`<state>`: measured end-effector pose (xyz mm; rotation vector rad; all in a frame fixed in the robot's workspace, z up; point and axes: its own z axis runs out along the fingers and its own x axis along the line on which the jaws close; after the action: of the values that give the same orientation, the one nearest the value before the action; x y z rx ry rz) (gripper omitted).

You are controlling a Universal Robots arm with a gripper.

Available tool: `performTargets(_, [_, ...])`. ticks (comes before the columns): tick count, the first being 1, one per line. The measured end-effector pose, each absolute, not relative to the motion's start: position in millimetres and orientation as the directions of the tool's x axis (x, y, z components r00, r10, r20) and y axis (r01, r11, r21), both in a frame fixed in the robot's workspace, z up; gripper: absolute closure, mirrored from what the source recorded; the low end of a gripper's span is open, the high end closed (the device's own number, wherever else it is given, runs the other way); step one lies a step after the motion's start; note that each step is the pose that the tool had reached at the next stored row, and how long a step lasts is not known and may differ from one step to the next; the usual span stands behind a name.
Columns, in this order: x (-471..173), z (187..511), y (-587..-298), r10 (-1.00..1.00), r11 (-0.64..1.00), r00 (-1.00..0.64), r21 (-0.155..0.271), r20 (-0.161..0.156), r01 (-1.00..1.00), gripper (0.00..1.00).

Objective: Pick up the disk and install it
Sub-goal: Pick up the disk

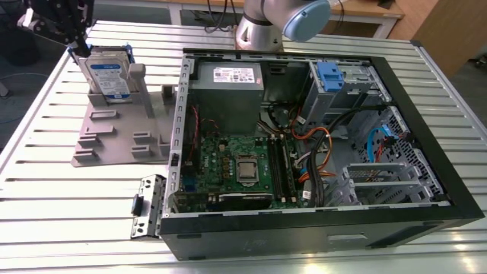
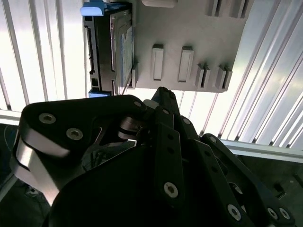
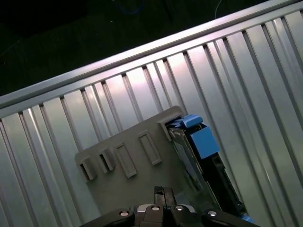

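The disk (image 1: 108,77), a silver-grey rectangular hard drive in a blue plastic frame, stands on edge in a grey plastic holder (image 1: 122,134) on the slatted metal counter (image 1: 45,182). In the exterior view it lies at 10 o'clock from the open black computer case (image 1: 304,228), and the black claw (image 1: 78,45) is just above it. In both wrist views the claw (image 2: 162,92) (image 3: 163,191) is closed, empty and clear of the disk (image 2: 106,47) (image 3: 201,151).

Table (image 1: 45,228) carries everything. Open computer case (image 1: 320,237) lies on its side toward the exterior view's right. Holder tray (image 1: 114,137) sits just beside the case, on the exterior view's left. Disk (image 1: 106,77) stands on edge in the tray's far slot. Gripper (image 1: 79,47) is just above the disk's top edge, contact unclear. Loose bracket (image 1: 148,205) lies at the case's near left corner. Arm base (image 1: 259,31) stands behind the case. Inside the case, the motherboard (image 1: 236,171) lies in front of the metal box (image 1: 226,91).
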<state>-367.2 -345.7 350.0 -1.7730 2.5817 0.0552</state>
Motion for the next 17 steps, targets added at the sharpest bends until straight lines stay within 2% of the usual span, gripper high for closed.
performTargets(17, [-367.2,350.0,-345.7,-0.971,0.238,-0.239,0.024,-0.028,-0.971,0.90])
